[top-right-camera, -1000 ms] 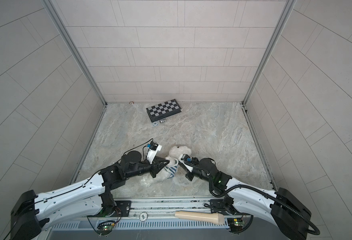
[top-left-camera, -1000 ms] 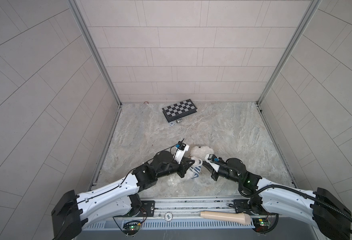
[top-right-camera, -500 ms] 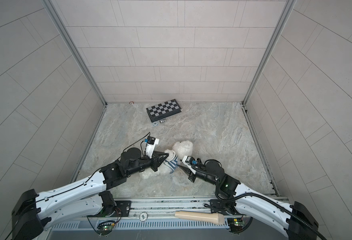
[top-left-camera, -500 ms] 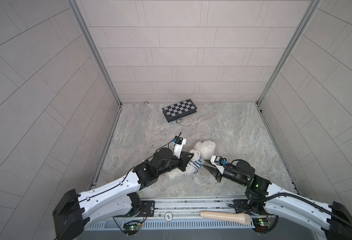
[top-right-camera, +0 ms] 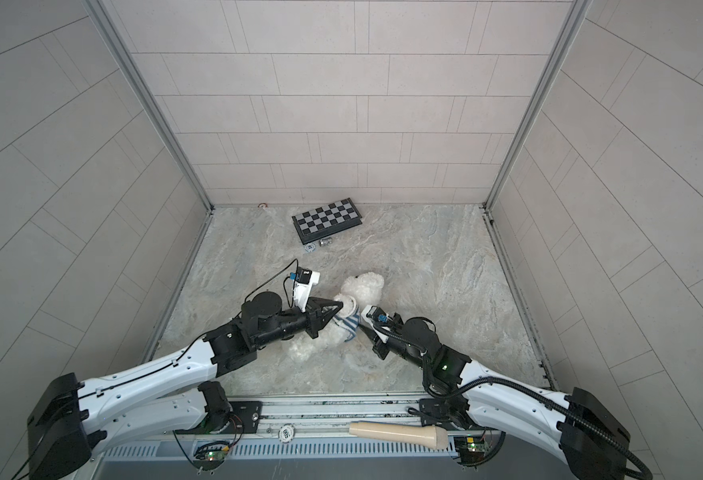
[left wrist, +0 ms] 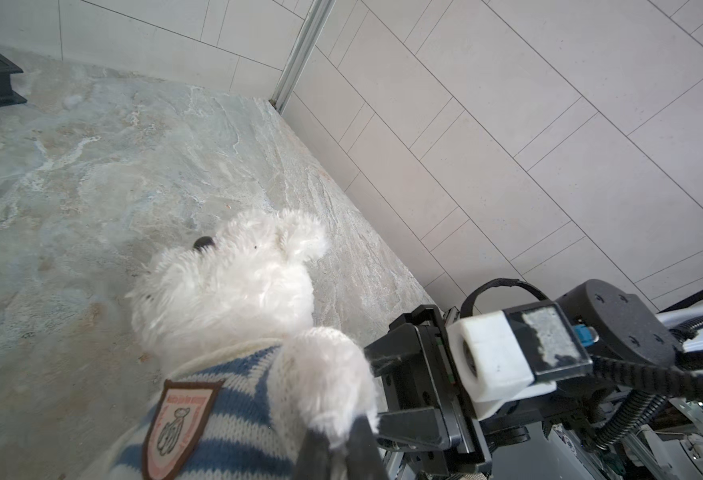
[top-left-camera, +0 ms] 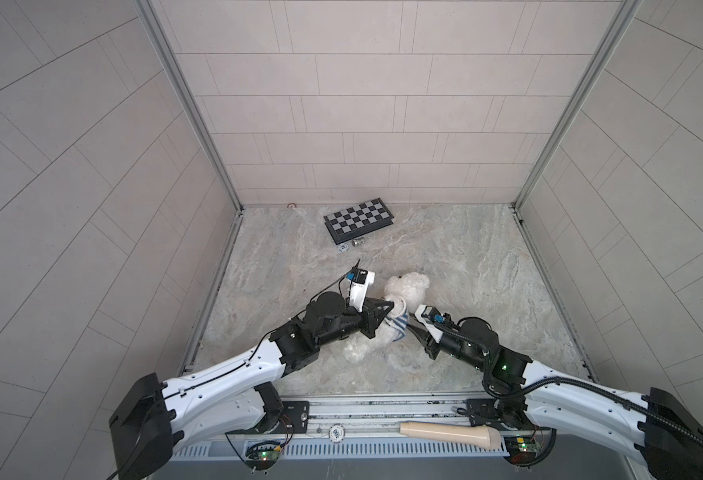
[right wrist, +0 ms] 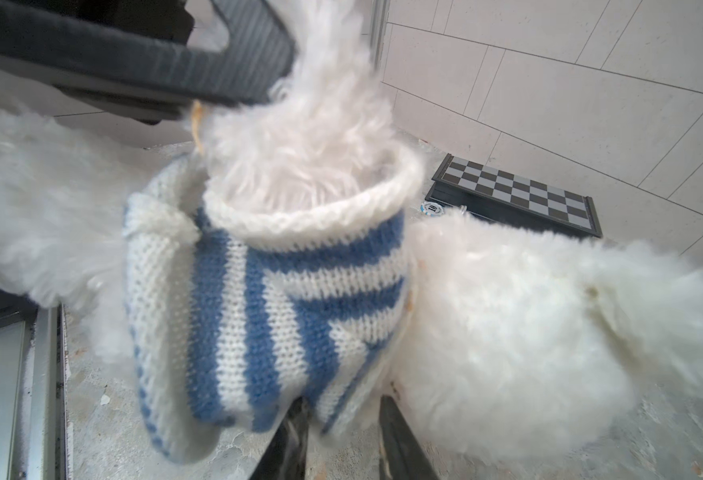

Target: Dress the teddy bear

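Left gripper point(left wrist: 335, 446): clamped on the teddy bear point(left wrist: 233, 286) by its furry arm.
Right gripper point(right wrist: 343, 440): jaws apart, not gripping.
Shirt point(right wrist: 258, 299): on the bear, hem just ahead of the parted tips.

The teddy bear point(left wrist: 233, 291) is showing fluffy white plush; the striped shirt point(right wrist: 266, 299) is looking like chunky knitted yarn, its badge point(left wrist: 179, 419) flat woven cloth. The tabletop point(top-left-camera: 466, 257) is appearing as matt veined stone, the chessboard point(right wrist: 516, 195) showing smooth, faintly glossy squares
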